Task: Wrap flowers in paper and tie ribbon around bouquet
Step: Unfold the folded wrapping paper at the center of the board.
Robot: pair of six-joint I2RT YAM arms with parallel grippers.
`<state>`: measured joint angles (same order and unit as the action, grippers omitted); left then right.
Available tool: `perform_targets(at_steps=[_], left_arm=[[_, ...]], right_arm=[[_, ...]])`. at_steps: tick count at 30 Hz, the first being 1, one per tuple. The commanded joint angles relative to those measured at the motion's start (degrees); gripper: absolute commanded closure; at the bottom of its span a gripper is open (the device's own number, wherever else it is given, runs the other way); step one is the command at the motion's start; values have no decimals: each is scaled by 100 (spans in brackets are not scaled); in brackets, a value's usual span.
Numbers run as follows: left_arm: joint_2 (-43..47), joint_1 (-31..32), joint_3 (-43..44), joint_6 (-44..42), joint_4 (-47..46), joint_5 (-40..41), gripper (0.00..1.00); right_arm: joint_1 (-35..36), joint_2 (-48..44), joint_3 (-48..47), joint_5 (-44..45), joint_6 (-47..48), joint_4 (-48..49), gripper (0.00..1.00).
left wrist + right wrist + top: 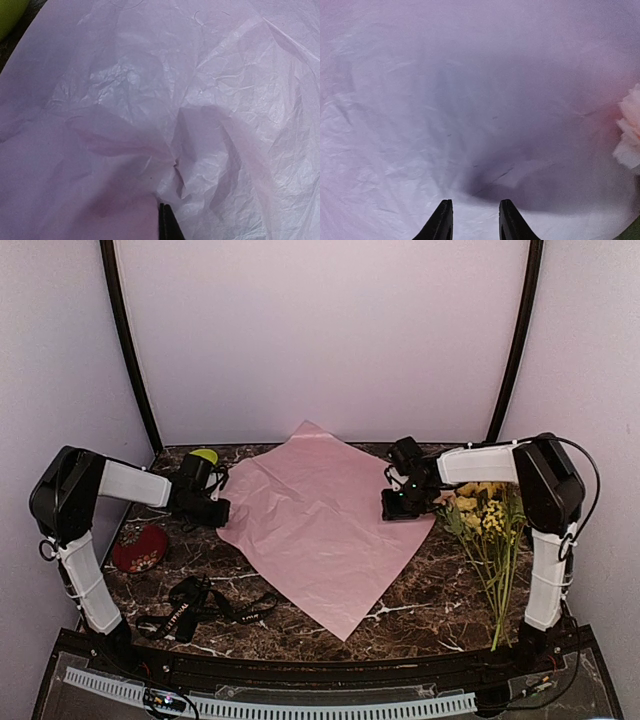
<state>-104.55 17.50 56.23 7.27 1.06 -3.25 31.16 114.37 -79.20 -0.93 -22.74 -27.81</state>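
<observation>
The paper [320, 525] lies spread as a diamond mid-frame, its left corner pinched in the closed left claw [220, 511] and the right claw [399, 507] part open over its right corner, likely to straighten it for the flowers [485, 525] waiting at far right.
</observation>
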Motion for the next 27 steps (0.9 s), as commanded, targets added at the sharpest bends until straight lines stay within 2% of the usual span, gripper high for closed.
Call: perform_targets(at_steps=[1,5,7,10,15,23,27], left_arm=[[21,-32,399,-120,546,18,99],[325,-33,553,3,1015,347,78],[466,-29,644,65,1293,507,62],[614,-43,750,139,1575,663,46],[769,-52,917,156,1934,1009,27],[1415,-168,1054,100,2211,1153,21],[1600,-169,1131,66,2383,1229,21]], right_arm=[[-322,112,-274,998,461,-120,68],[-586,28,35,1137,432,-73,68],[-663,-61,269,1096,376,16,68],[-697,-168,607,1089,365,92,68],[-904,-361,1082,1072,340,250,68],[-960,-723,1101,1302,583,-26,68],[-958,-1120,787,745,818,-248,68]])
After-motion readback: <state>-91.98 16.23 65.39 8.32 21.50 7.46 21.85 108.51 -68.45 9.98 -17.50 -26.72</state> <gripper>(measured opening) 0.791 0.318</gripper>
